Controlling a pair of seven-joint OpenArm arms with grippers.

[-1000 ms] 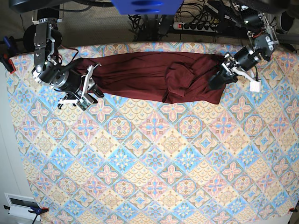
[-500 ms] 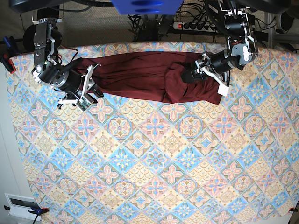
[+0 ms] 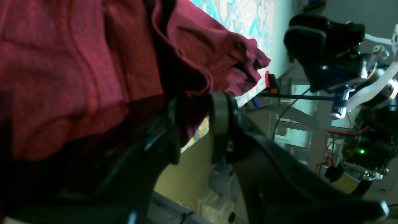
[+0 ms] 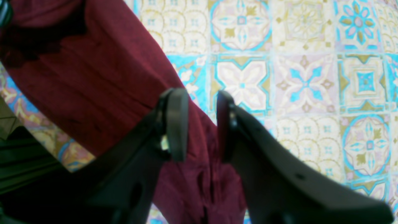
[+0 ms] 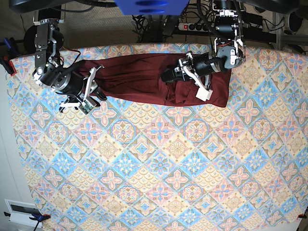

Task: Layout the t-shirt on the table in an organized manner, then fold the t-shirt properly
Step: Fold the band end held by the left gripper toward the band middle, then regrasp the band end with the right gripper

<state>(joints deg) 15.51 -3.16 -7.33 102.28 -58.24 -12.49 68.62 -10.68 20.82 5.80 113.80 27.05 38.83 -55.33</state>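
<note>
At the far edge of the table [image 5: 144, 183], the t-shirt [image 5: 139, 77] lies stretched in a long maroon band (bunched toward its right end). On the base view's left, the right gripper [image 4: 202, 124] is over the garment's end, its jaws part open and empty. Farther right, the left gripper [image 3: 194, 124] has its jaws clamped on a bunched fold mid-shirt.

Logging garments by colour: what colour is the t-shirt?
Plain dark maroon t-shirt, no print; the base view shows it best.

Probably lab — power strip [image 5: 204, 26], cables [image 5: 149, 21]
</note>
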